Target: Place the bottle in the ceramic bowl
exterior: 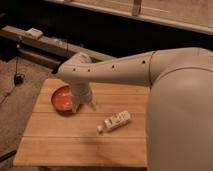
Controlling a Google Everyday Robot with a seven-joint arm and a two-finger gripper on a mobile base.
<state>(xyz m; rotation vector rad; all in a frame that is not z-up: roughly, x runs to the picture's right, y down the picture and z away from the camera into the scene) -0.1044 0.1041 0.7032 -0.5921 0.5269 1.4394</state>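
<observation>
gripper (83, 106), jaws apart and empty, at ceramic bowl's (59, 98) 3 o'clock rim; bottle (115, 121) flat on bench (75, 145) at its 4 o'clock.

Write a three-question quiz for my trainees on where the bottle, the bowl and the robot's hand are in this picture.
1. True or false: the bottle stands upright inside the ceramic bowl.
2. Where is the hand? A) at the bowl's right edge, apart from the bottle; B) clamped on the bottle; C) out of view.
3. Fill in: the bottle lies on its ____ on the wooden table.
Key: 1 false; 2 A; 3 side.
</observation>
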